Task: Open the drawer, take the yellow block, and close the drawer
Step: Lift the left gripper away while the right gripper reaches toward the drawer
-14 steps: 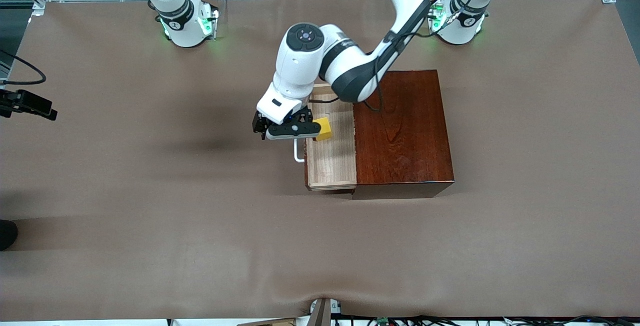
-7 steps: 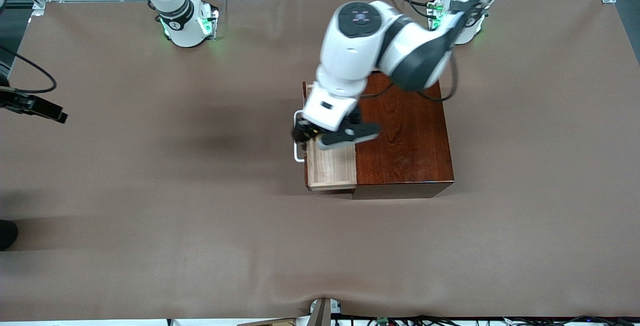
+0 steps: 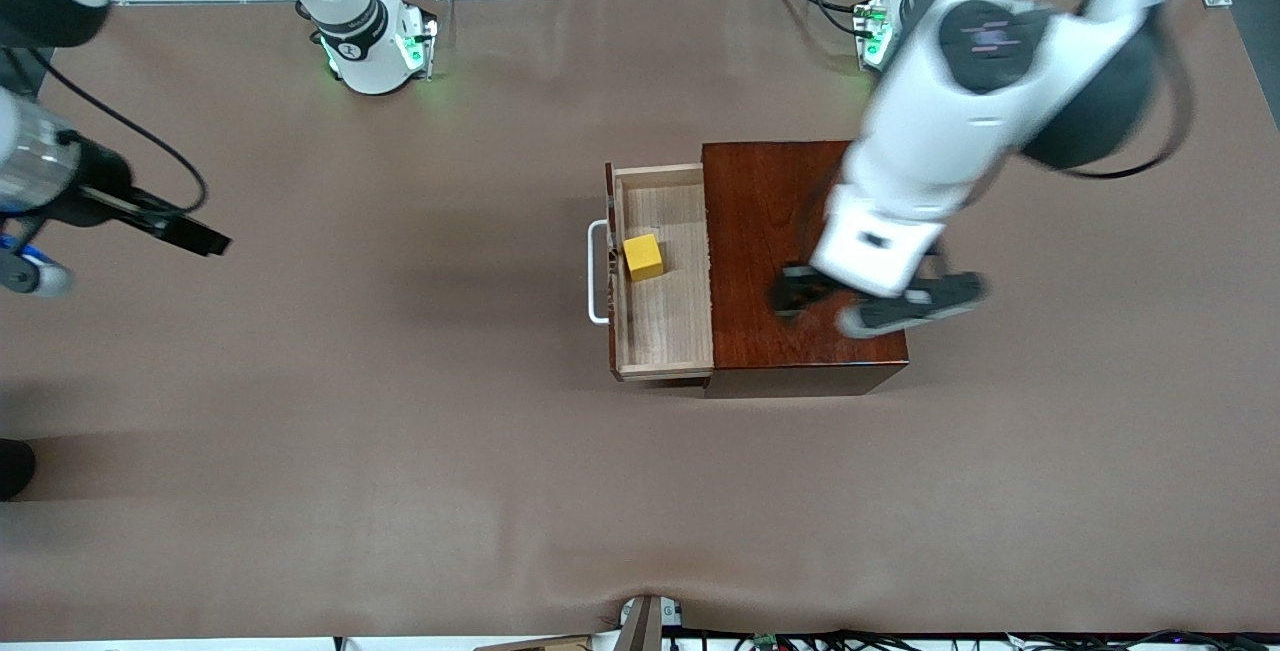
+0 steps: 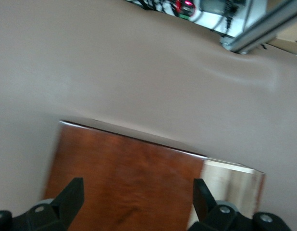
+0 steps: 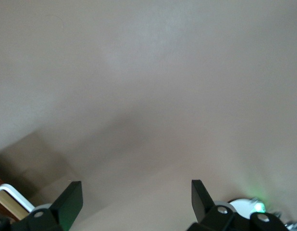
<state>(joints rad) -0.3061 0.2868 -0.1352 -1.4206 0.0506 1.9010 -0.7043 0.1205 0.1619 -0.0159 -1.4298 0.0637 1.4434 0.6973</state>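
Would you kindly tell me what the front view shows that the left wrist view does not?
Front view only: the white handle of the open drawer, the yellow block inside it, and the right end effector over bare table. Both views: an aluminium frame post at the table edge. Both show the dark wooden box and the open, empty left end effector over it.
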